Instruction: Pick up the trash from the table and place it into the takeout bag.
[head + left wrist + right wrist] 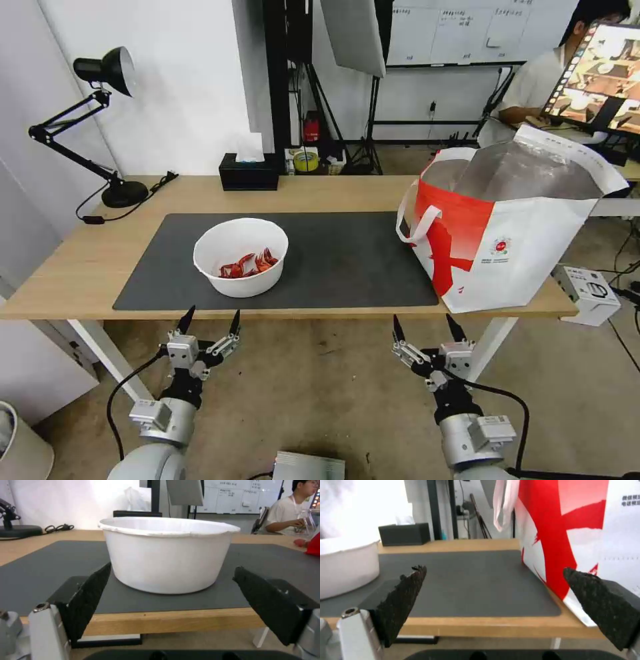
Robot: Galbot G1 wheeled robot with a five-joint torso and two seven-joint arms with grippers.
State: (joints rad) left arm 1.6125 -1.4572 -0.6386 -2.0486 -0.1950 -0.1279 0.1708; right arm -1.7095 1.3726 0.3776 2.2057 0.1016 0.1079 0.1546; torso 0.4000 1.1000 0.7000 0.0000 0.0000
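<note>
Nearest the robot, both arms sit just short of the table's near edge: the left gripper (pixel 210 319) has its fingers spread wide and points at the bowl, while the right gripper (pixel 427 327), fingers equally apart and holding nothing, faces the bare right half of the dark grey mat (pixel 360 260). A little farther in, on the left part of the mat, stands the white bowl (pixel 241 257), upright, with a small heap of red crayfish shells (pixel 250 265) at its bottom. In the left wrist view the bowl (pixel 168 555) lines up between the open fingers, its thin rim slightly wavy. It looks like light, thin-walled disposable ware that would flex under a hard squeeze, and its smooth wall may slip; a pinch over the rim and wall seems safer than gripping across its full width, keeping it level so the shells stay in. To the right, at the table (pixel 80 267) end, the takeout bag (pixel 507 227) stands open, foil lining showing. Farthest, a black tissue box (pixel 249 172) rests at the far edge.
</note>
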